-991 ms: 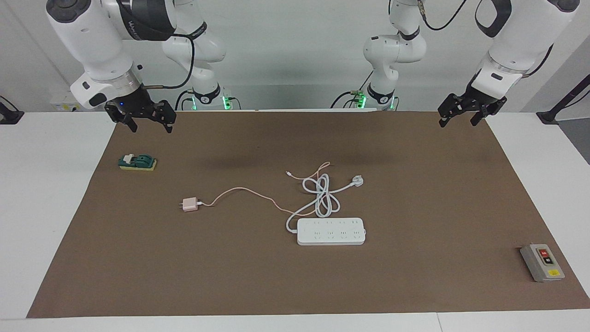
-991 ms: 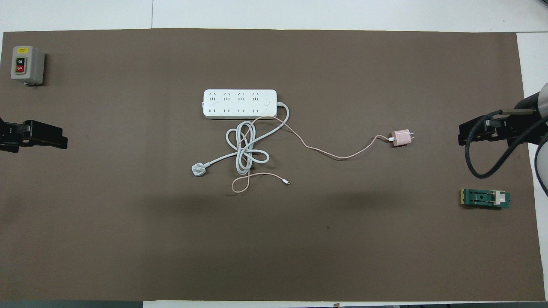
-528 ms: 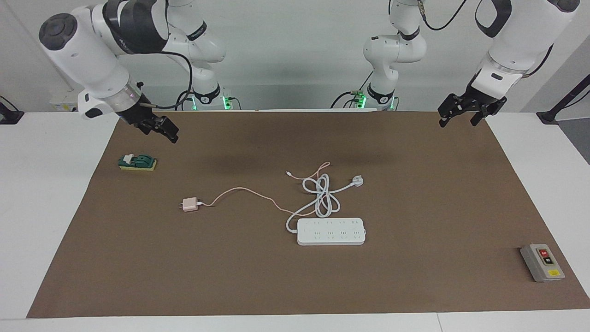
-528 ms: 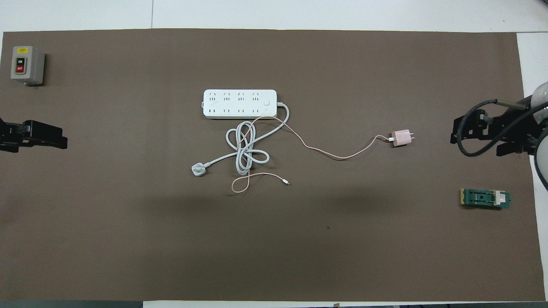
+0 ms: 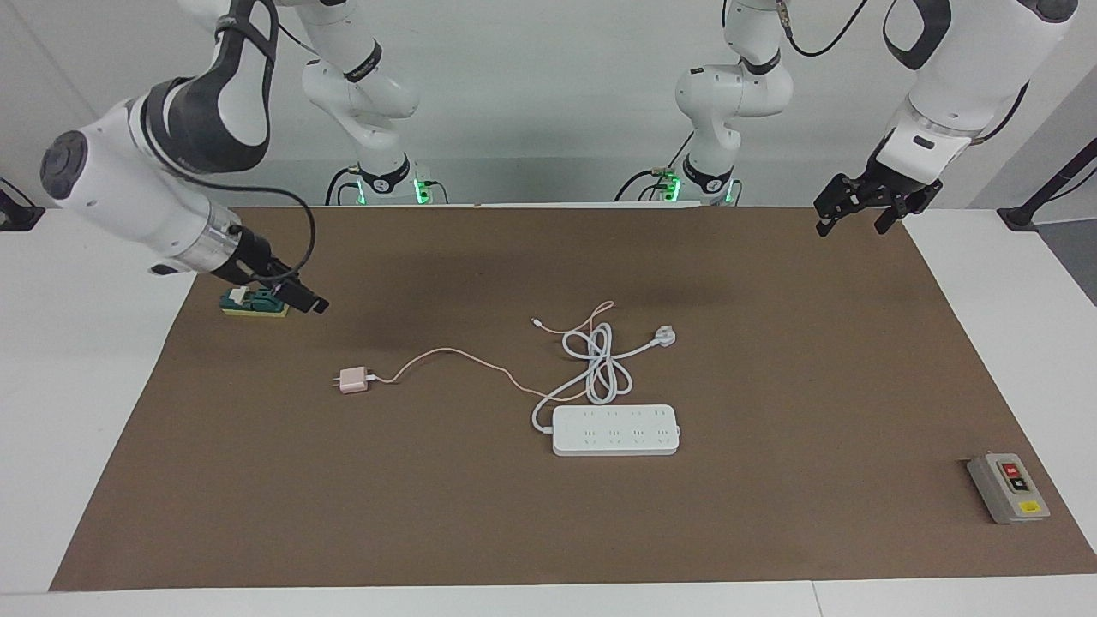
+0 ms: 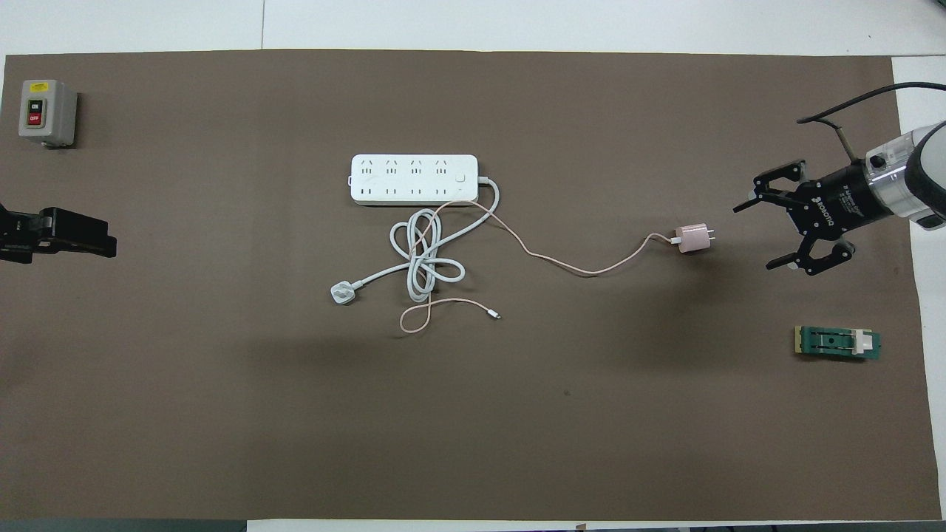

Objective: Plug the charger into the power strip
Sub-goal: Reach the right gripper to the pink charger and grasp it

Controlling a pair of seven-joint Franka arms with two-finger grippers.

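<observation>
The charger [image 5: 351, 380] lay flat on the brown mat [image 5: 771, 531] toward the right arm's end of the counter [image 5: 77, 411], prongs pointing away from the power strip [image 5: 615, 430]. Its thin pink cable [image 5: 446, 353] trailed across the mat to a loose end lying by the strip's coiled white cord [image 5: 596, 364]. The power strip lay near the middle of the mat, sockets up, nothing plugged into it, farther from the robots than the coiled cord and the white three-pin plug [image 5: 666, 336].

The right gripper [image 6: 760, 233] hung low over the mat, close to the charger's pronged end but apart from it; its jaws stood wide and held nothing. In the facing view it partly overlapped the small green and yellow block [image 5: 248, 302]. The left gripper [image 5: 847, 216] waited, raised over the mat's edge at the left arm's end, jaws spread and empty.

A grey switch box [image 5: 1008, 488] with red and black buttons sat at the mat's corner at the left arm's end, well apart from everything else.
</observation>
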